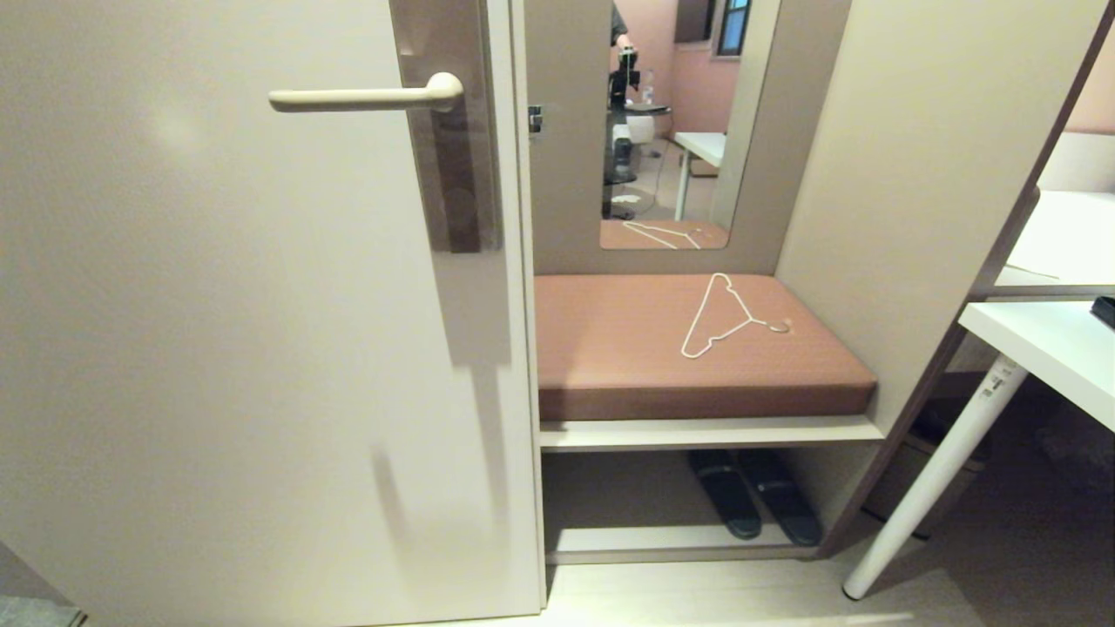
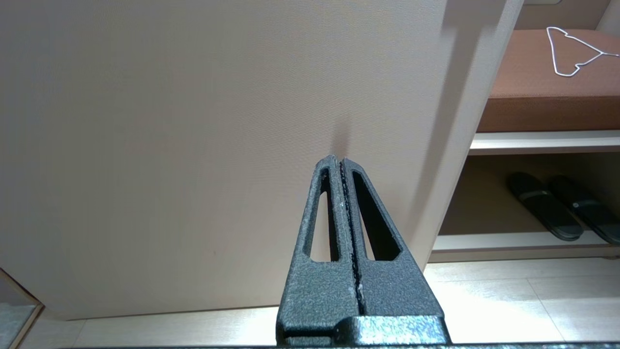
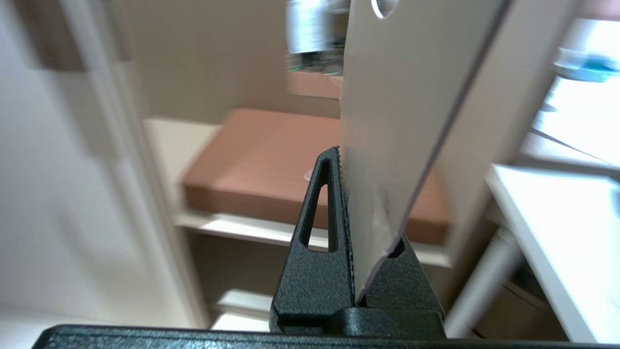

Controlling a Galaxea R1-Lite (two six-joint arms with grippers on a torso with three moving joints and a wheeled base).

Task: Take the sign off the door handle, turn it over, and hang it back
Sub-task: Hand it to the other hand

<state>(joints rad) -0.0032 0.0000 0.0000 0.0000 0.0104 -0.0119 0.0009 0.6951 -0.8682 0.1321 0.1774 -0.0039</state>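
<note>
The cream door handle (image 1: 357,98) juts left from its brownish plate (image 1: 453,131) on the beige door, and nothing hangs on it. Neither arm shows in the head view. In the right wrist view my right gripper (image 3: 345,154) is shut on the lower end of the sign (image 3: 397,97), a flat pale card standing up from the jaws, with part of its oval hole (image 3: 385,6) at the top. The sign's print is not visible. My left gripper (image 2: 337,161) is shut and empty, pointing at the lower part of the door (image 2: 193,145).
Right of the door is a niche with a brown cushion bench (image 1: 627,348), a white wire hanger (image 1: 723,318) on it, dark slippers (image 1: 753,505) below and a mirror (image 1: 671,122) behind. A white table (image 1: 1045,348) with a slanted leg stands at the right.
</note>
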